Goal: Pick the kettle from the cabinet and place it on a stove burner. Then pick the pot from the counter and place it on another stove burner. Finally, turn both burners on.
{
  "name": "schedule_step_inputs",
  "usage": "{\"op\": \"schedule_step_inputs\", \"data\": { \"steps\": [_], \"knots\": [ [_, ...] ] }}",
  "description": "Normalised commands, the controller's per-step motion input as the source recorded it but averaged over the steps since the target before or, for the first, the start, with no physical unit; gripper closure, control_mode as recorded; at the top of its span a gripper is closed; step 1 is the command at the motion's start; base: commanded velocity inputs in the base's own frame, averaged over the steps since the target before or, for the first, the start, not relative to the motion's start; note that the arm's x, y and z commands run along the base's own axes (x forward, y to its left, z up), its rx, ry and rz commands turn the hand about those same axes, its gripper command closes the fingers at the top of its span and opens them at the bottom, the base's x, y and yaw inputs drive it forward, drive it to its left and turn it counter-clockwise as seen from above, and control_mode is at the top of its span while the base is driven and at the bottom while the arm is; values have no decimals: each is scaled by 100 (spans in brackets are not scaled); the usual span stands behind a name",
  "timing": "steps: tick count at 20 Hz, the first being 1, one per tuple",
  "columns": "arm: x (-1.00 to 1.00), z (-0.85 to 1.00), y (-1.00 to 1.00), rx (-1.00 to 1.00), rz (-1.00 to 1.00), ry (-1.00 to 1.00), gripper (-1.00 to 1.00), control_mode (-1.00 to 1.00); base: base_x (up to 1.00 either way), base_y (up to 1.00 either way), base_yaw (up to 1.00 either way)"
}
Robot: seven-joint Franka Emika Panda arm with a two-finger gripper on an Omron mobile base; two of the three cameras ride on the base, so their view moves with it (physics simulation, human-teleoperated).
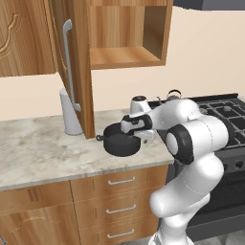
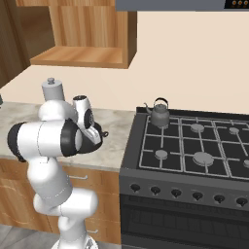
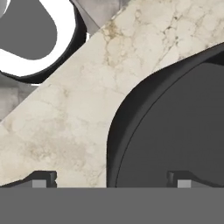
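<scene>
Presently, item 1: the pot [image 1: 121,141], wide, low and black-grey, stands on the counter [image 1: 43,148] near its front edge, between the open cabinet door [image 1: 79,62] and the stove [image 2: 189,146]; 1 small loop handle juts from its left side in the left base view. In the hand view its dark rim and hollow [image 3: 175,127] take up the lower right, with marbled stone beside it. Item 2: the gripper [image 3: 111,180], jaws spread wide and holding nothing, hangs just above the pot's rim; 1 fingertip [image 3: 43,180] sits over bare counter outside the pot wall, the other [image 3: 183,180] over the pot's interior, so the wall lies between them. Whether either tip touches the rim cannot be told. Item 3: the kettle [image 2: 159,115], small, grey, with a thin arched black handle, stands upright on the rear left burner of the stove, well apart from the pot. Item 4: the cabinet [image 1: 127,33], wooden, door swung open with its long silver bar handle [image 1: 70,64] facing out, shelf bare. Item 5: a tall grey canister [image 1: 71,112] stands on the counter behind the door, towards the wall. Item 6: the other burners [image 2: 202,158], round grey caps under black grates.
</scene>
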Motion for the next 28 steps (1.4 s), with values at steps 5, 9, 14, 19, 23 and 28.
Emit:
{"op": "schedule_step_inputs", "data": {
  "steps": [5, 9, 14, 19, 23, 28],
  "knots": [
    [16, -8, 2, 0, -1, 3, -100, -100, 0, 0, 0],
    [10, -8, 0, 0, 0, 1, 100, -100, 0, 0, 0],
    [6, -15, 1, 0, 0, 3, 100, -100, 0, 0, 0],
    [1, -3, 0, 0, 0, 2, 100, -100, 0, 0, 0],
    [0, 3, 0, 0, -1, 0, 100, -100, 0, 0, 0],
    [-10, 27, 0, 0, -5, 0, 100, -100, 0, 0, 0]
  ]
}}
